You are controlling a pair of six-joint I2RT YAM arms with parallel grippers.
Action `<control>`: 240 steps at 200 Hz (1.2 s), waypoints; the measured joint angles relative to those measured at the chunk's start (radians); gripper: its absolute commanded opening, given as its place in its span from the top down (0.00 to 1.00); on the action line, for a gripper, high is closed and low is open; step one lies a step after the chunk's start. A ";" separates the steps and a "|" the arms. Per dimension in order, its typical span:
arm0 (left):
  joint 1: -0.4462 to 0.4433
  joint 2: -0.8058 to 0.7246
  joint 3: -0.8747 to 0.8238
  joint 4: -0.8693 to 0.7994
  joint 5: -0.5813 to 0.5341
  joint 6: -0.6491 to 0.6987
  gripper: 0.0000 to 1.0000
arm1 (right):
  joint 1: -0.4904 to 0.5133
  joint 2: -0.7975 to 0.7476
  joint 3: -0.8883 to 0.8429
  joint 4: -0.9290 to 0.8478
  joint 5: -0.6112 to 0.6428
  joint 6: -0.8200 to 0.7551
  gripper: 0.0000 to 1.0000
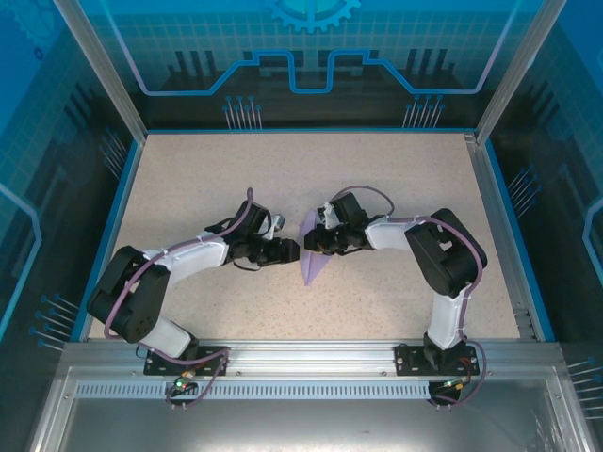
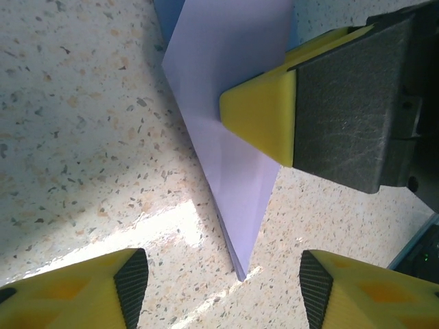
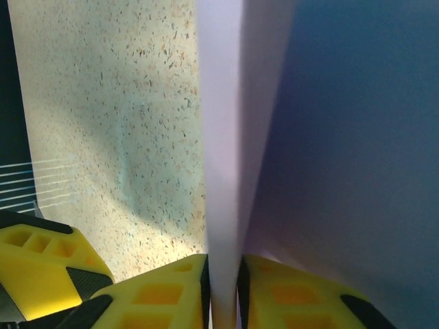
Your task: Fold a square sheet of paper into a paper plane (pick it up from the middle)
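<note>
Pinched by right gripper: slim pointed lavender-purple paper plane, tip toward 6 o'clock. Left gripper spread wide at plane's 9 o'clock. Speckled beige tabletop; blue-panelled enclosure.

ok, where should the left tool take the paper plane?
Probably the narrow pointed end of the paper plane, coming from the tip side, where the open left tool faces it. The folded layers lie stacked there, and the right tool pinches the wider part.
</note>
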 measured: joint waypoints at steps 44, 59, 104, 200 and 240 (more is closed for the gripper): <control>0.016 -0.030 -0.018 0.000 0.007 -0.007 0.28 | 0.000 -0.065 0.015 -0.029 0.015 -0.005 0.93; 0.031 -0.059 -0.035 0.007 0.018 -0.031 0.25 | 0.000 -0.097 0.022 -0.029 0.013 -0.004 0.94; 0.041 -0.187 -0.094 0.085 0.038 -0.163 0.17 | -0.012 -0.171 0.026 0.019 -0.023 0.038 0.94; 0.040 -0.375 -0.271 0.387 0.044 -0.560 0.06 | -0.035 -0.217 0.026 0.209 -0.089 0.203 0.95; 0.025 -0.337 -0.288 0.529 0.044 -0.654 0.11 | -0.035 -0.217 0.023 0.282 -0.111 0.266 0.95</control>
